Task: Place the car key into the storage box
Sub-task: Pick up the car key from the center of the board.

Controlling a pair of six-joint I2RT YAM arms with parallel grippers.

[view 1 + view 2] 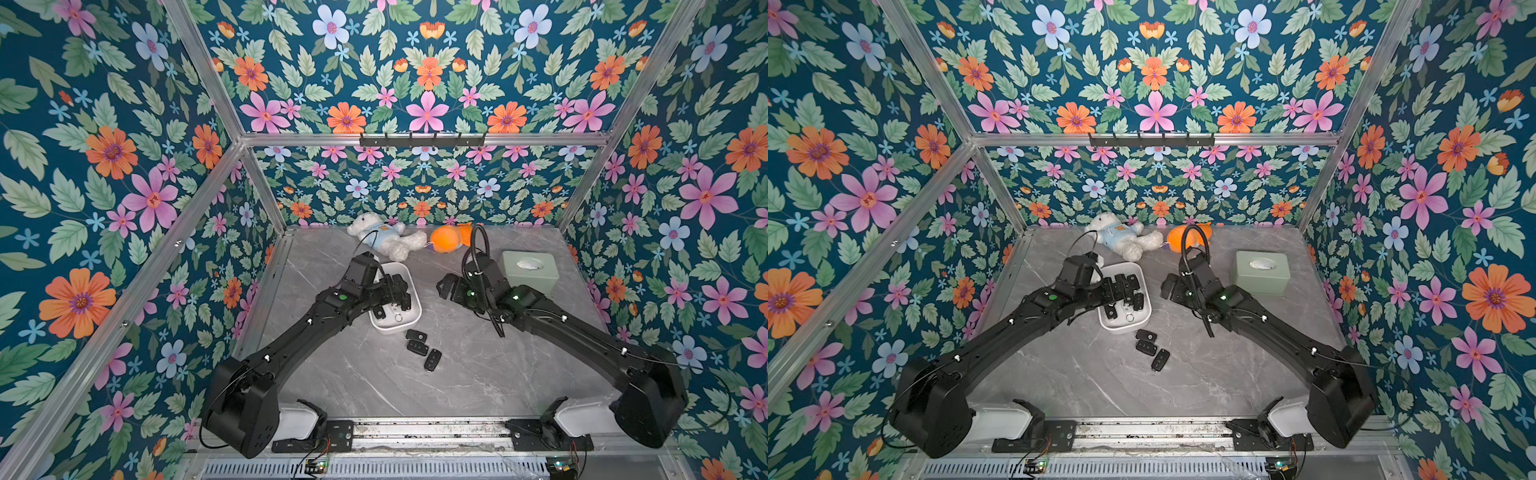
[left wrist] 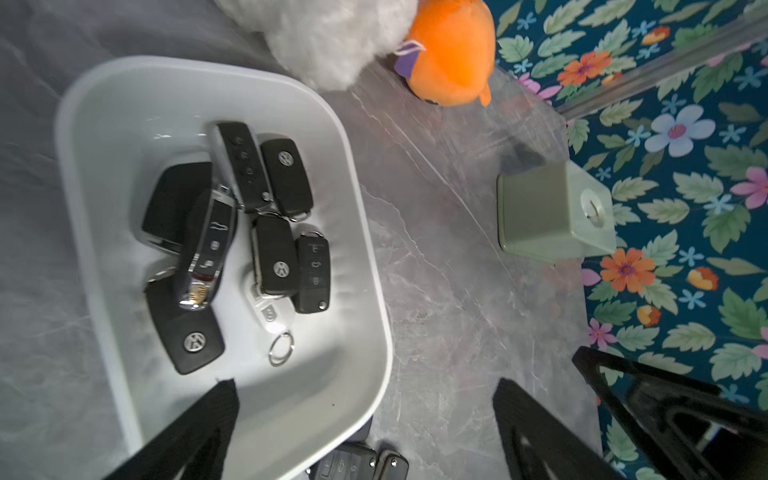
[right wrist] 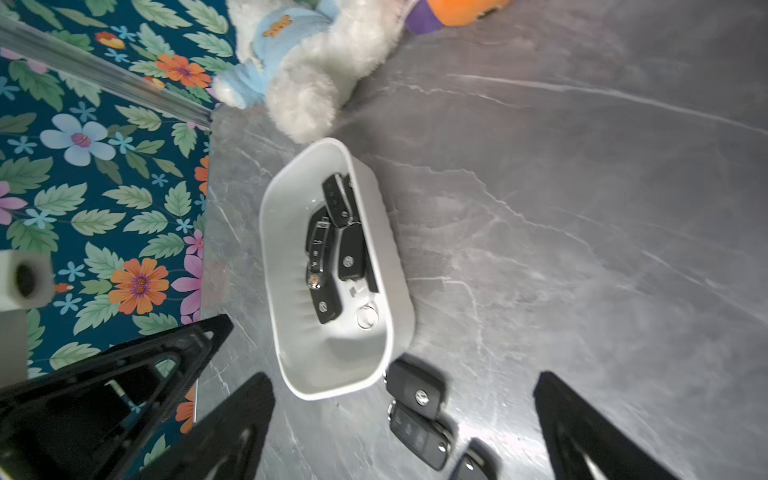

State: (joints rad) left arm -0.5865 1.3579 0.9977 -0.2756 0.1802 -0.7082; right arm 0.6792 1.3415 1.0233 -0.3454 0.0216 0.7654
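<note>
The white storage box [image 1: 390,330] [image 1: 1121,328] stands left of the table's centre. It holds several black car keys [image 2: 274,257] [image 3: 349,257] and a loose key ring [image 2: 281,348]. Three more car keys lie on the marble just in front of the box [image 1: 416,335] [image 1: 417,347] [image 1: 433,359], and they also show in the right wrist view [image 3: 415,388]. My left gripper [image 1: 397,291] [image 2: 365,386] hovers over the box, open and empty, one finger above its inside and the other beyond its rim. My right gripper [image 1: 445,286] [image 3: 404,380] is open and empty, to the right of the box.
A white teddy bear in a blue shirt [image 1: 386,237] and an orange plush toy [image 1: 449,239] lie along the back edge. A sage-green box with an oval slot [image 1: 530,272] stands at the back right. Floral walls close three sides.
</note>
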